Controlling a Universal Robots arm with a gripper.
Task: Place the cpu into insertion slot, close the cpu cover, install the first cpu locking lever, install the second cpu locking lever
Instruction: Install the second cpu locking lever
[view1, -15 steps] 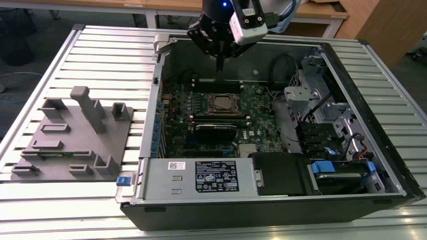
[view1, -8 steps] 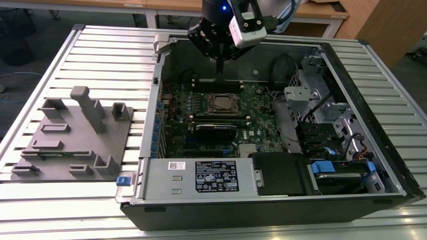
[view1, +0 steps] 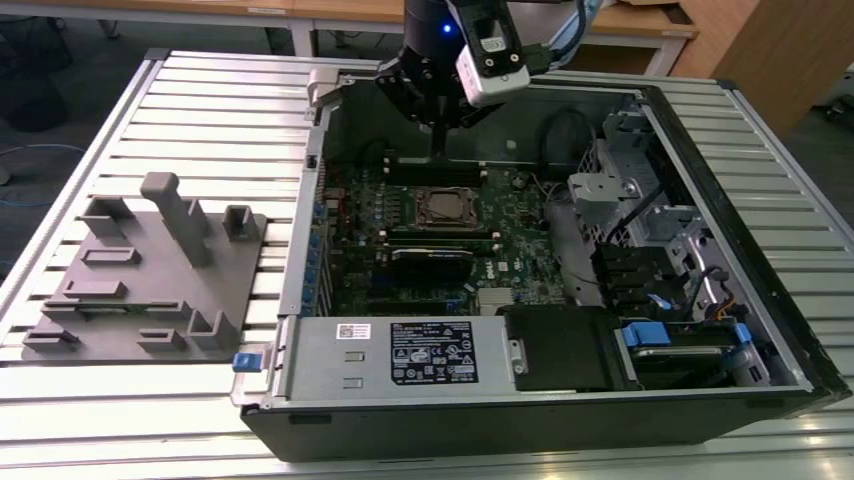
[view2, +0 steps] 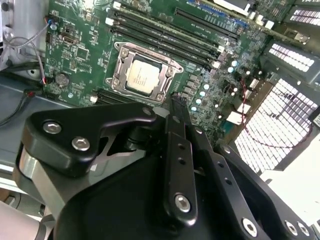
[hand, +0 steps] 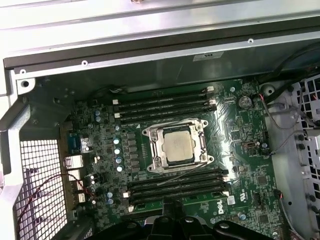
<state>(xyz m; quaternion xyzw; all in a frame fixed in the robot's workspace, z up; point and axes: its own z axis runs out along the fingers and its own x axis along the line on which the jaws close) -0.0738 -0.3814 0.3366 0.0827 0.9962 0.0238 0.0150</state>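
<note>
Silver-grey, one cpu (hand: 177, 146) is seen seated in the insertion slot (hand: 156, 150), with the cpu cover (hand: 196, 127) closed around it. One gripper (view1: 437, 128) is held above the motherboard (hand: 240, 165); its fingers are closed, holding nothing.

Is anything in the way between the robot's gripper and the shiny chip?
Nothing visible is. The gripper hangs above the board, and the cpu already sits in its slot with the cover framing it, nothing lying over it in both wrist views.

Both wrist views above motherboard (hand: 200, 165)
</note>
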